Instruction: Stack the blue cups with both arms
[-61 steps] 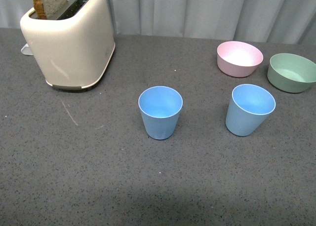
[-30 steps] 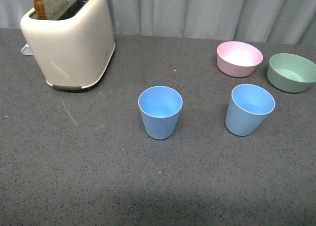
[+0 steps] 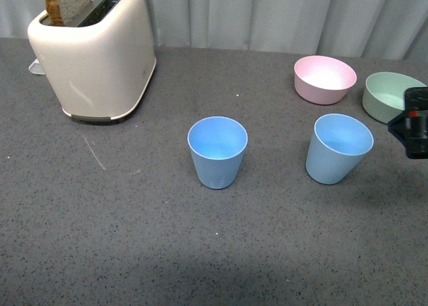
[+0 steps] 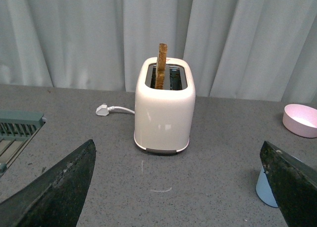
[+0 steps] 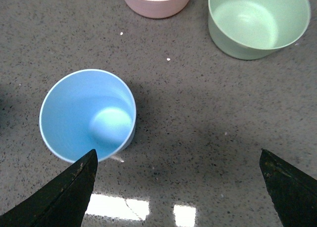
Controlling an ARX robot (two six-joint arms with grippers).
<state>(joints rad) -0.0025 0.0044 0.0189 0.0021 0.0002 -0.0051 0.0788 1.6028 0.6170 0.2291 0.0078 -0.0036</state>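
Right wrist view: matte tapered blue cup [image 5: 86,115]; angular right pincer [image 5: 177,152], left pincer [image 4: 177,142] both apart.

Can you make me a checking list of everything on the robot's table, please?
Surface: grey speckled table, a few pale marks.
Job's things: middle cup and right-hand cup, both blue, upright, apart, empty, not yet stacked.
Clutter: toaster with bread slice sticking out; pink bowl; green bowl.
Tools: left tool open, empty; right tool open, empty, beside the right-hand cup.
Cables: white plug with its cord, lying by the toaster.
Surroundings: pale curtain behind the table.
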